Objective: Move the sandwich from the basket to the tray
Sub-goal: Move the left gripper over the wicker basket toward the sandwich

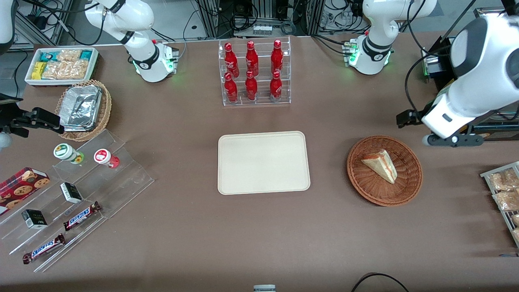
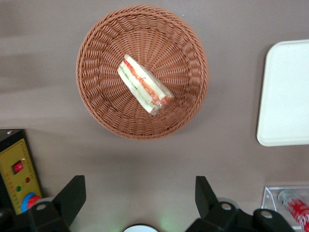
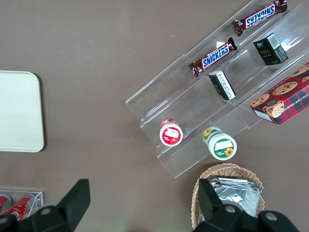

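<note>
Nearest the front camera, toward the parked arm's end of the table, we see two Snickers bars (image 1: 43, 248) lying on the low steps of a clear stepped stand (image 1: 121, 182). A red cookie box (image 1: 22, 184) sits a little farther up the stand. Toward the working arm's end, packets of snacks (image 1: 502, 190) lie on a rack at the table's edge. Farther in, the round reddish-brown basket (image 1: 365, 186) stands on the brown table (image 1: 182, 227). The sandwich (image 1: 381, 165) lies inside it, on its side near the middle of the weave, with its red and green filling edge showing in the left wrist view. The cream tray (image 1: 263, 162) lies flat at about the same depth, well apart from the basket and toward the parked arm's end from it. We see nothing on the tray. The left arm's gripper (image 2: 137, 193) hovers in the air above the table near the basket, toward its farther rim. Its two black fingers (image 2: 72, 195) are spread wide and touch neither the basket nor the sandwich. Two small round tubs (image 1: 67, 153) rest on the upper steps of the stand. Farther off, a tan wicker basket (image 1: 106, 109) holds silver foil trays (image 1: 81, 107). Farther still, in line with the tray, a clear rack (image 1: 253, 71) carries six red bottles. A white bin (image 1: 61, 65) of snack packets sits near the parked arm's base.
</note>
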